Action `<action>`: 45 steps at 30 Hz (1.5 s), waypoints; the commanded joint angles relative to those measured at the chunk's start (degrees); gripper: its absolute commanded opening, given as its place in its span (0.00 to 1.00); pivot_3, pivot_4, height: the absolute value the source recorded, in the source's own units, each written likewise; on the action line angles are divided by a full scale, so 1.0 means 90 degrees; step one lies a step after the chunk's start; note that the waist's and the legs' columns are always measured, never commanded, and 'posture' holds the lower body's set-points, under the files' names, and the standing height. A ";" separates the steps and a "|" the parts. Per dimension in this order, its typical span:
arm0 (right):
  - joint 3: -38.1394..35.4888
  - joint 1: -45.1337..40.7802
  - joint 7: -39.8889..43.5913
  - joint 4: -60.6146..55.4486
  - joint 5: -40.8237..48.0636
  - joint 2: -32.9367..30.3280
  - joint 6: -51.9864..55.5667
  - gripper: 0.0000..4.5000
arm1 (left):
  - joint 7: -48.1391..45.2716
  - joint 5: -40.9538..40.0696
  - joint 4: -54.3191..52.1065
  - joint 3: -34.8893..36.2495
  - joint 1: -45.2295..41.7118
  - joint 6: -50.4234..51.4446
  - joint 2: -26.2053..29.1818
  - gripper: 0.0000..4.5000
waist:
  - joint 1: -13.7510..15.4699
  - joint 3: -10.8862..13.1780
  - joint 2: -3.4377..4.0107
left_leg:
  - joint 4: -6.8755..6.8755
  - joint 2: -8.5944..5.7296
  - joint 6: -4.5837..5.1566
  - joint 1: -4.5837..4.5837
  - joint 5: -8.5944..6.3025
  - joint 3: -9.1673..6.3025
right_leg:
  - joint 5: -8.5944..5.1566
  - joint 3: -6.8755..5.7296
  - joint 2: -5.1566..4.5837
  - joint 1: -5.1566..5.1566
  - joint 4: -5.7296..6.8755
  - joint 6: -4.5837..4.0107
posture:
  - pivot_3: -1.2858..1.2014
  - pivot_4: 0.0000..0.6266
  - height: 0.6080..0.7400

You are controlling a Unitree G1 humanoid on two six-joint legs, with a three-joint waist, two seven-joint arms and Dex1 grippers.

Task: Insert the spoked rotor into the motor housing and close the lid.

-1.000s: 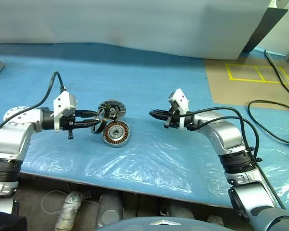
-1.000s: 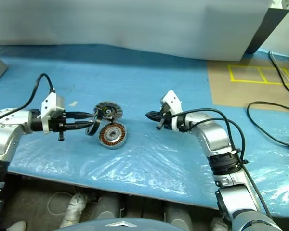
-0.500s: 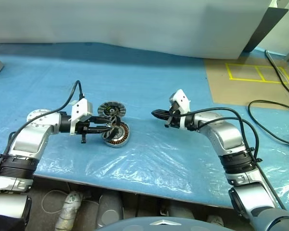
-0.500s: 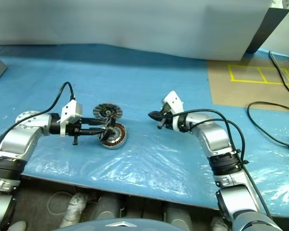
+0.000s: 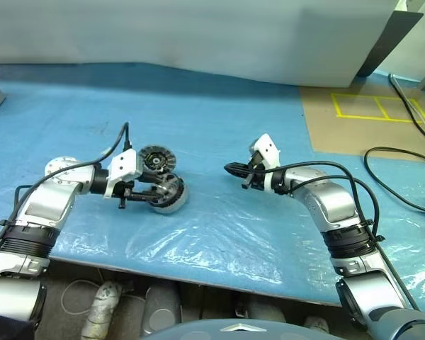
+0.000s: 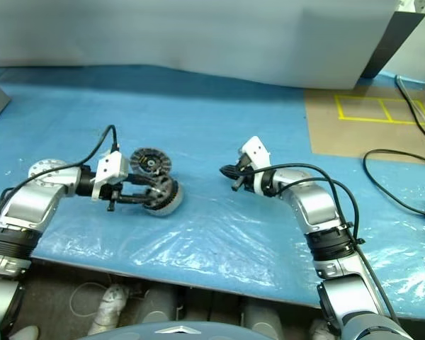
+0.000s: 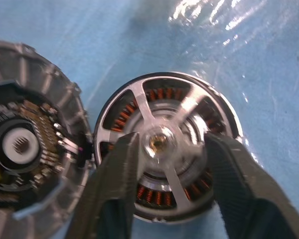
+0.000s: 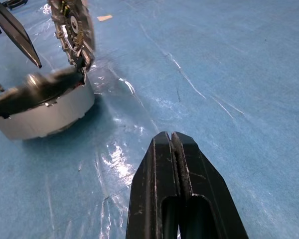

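The motor housing (image 5: 168, 201) lies on the blue sheet left of centre, its copper windings (image 7: 152, 193) showing through the gaps of the spoked rotor (image 7: 138, 100), which lies flat in it. My left gripper (image 5: 159, 193) is low over the housing, open, one finger (image 7: 114, 179) on each side of the rotor's hub. The lid (image 5: 156, 157) stands tilted on its edge against the housing's far side, ribbed face (image 7: 32, 144) showing. My right gripper (image 5: 231, 168) hovers to the right of the housing, shut and empty, pointing at it.
A wrinkled clear film covers the blue table (image 5: 219, 234), whose front edge runs close below both arms. A brown patch with yellow tape (image 5: 372, 106) lies at the back right, black cables (image 5: 404, 177) at the right, and a grey wall (image 5: 198, 35) behind.
The left gripper carried the dark rotor rightwards and down onto the housing, then spread its fingers, leaving the rotor lying in the housing. The right gripper kept still.
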 commanded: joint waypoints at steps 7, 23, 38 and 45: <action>-0.0054 -0.0009 -0.0055 -0.0127 0.0051 0.0039 -0.0099 0.00 | 0.0237 -0.0486 -0.0415 0.0464 -0.0217 0.0397 -0.0040 0.73 | -0.0002 0.0000 0.0000 | -0.0001 0.0000 0.0000 0.0000 0.0000 0.0001 | 0.0000 -0.0001 0.0000 -0.0001 0.0001 0.0000 | 0.52 0.24 1.00; 0.1107 -0.0750 0.1094 0.0292 0.0381 0.0957 -0.0057 0.00 | 0.0651 -0.1154 0.0411 0.1643 0.0146 0.1281 0.0340 0.73 | -0.0106 0.0001 0.0001 | 0.0002 0.0001 0.0001 0.0000 0.0000 -0.0004 | 0.0000 -0.0004 0.0001 -0.0001 0.0002 -0.0001 | 0.52 0.24 1.00; 0.1949 -0.1199 0.1123 0.2591 -0.0722 0.1859 -0.1066 0.00 | 0.1514 -0.1324 0.1373 0.1846 -0.0683 0.1651 -0.0433 0.73 | -0.0090 0.0000 -0.0005 | 0.0006 0.0001 -0.0001 -0.0019 0.0000 -0.0013 | 0.0000 -0.0031 -0.0005 0.0005 0.0002 -0.0002 | 0.52 0.24 1.00; 0.1601 -0.1025 0.1438 0.2141 -0.0540 0.1488 -0.0958 0.00 | 0.1541 -0.0952 0.2635 0.1567 -0.1667 0.1153 -0.0996 0.73 | -0.0098 -0.0001 -0.0006 | 0.0005 0.0000 -0.0001 0.0012 0.0000 -0.0013 | 0.0000 -0.0019 -0.0004 0.0024 0.0002 -0.0001 | 0.52 0.24 1.00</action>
